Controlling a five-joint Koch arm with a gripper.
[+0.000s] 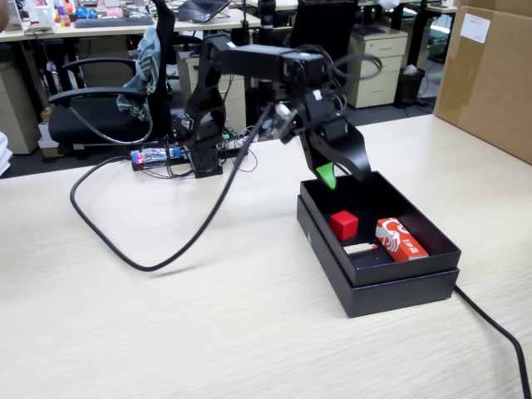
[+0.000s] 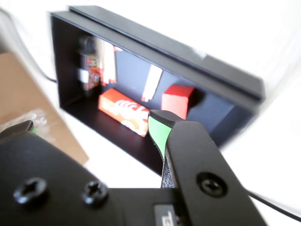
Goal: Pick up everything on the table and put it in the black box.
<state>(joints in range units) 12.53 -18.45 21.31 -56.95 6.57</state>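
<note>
While my end effector (image 1: 337, 174) hangs above the back end of the black box (image 1: 399, 287), its jaws stand apart with nothing between them; the wrist view shows one green-padded tip near the middle and the other at the far left edge. Below it, the red cube (image 1: 344, 224) already sits on the box floor, beside an orange-red packet (image 1: 401, 238) with white print and a pale slip (image 1: 360, 248). At the box's far end in the wrist view there seems to be a dark bottle (image 2: 87, 66), though it is too blurred to be sure. Around the box, the pale wood-grain surface (image 1: 166, 324) carries only my cable (image 1: 158, 249), so I judge the loading done. To finish well I should rise straight up, clear of the stepped rim, before swinging away.
</note>
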